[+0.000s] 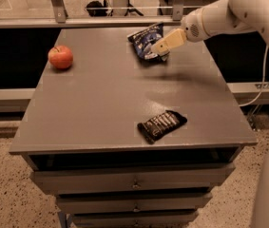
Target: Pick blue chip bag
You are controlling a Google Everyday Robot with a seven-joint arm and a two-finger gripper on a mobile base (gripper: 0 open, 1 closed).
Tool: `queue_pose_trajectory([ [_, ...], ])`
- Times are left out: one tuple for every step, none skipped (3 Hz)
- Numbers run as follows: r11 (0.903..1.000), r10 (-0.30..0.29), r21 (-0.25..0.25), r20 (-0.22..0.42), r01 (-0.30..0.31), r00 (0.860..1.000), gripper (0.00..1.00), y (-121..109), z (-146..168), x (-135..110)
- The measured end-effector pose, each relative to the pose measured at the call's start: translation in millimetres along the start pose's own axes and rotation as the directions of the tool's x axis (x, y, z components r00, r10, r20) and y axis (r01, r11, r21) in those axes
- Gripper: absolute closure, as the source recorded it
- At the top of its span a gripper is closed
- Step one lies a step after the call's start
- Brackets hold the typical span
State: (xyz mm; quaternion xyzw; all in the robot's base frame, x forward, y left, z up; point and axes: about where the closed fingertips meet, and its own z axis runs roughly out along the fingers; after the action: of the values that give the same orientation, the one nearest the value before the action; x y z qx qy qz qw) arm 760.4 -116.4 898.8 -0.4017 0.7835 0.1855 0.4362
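The blue chip bag (146,41) lies at the far middle of the grey table top (100,99), dark blue with white and light-blue markings, puffy and wrinkled. My gripper (158,48) comes in from the right on a white arm (229,13). Its cream-coloured tip hangs over the bag's right edge and hides part of it. I cannot tell whether it touches the bag.
A red apple (60,57) sits at the far left of the table. A flat black bar wrapper (161,125) with white lettering lies near the front right edge. Drawers (134,179) run below the top. A rail (100,20) runs behind the table.
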Motion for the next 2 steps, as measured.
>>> queue_pose_trajectory([
  [0.9987,0.049,-0.016,0.006,-0.049,0.999,0.00,-12,43,1],
  [0.9968,0.077,-0.022,0.003,-0.077,0.997,0.18,-20,68,10],
])
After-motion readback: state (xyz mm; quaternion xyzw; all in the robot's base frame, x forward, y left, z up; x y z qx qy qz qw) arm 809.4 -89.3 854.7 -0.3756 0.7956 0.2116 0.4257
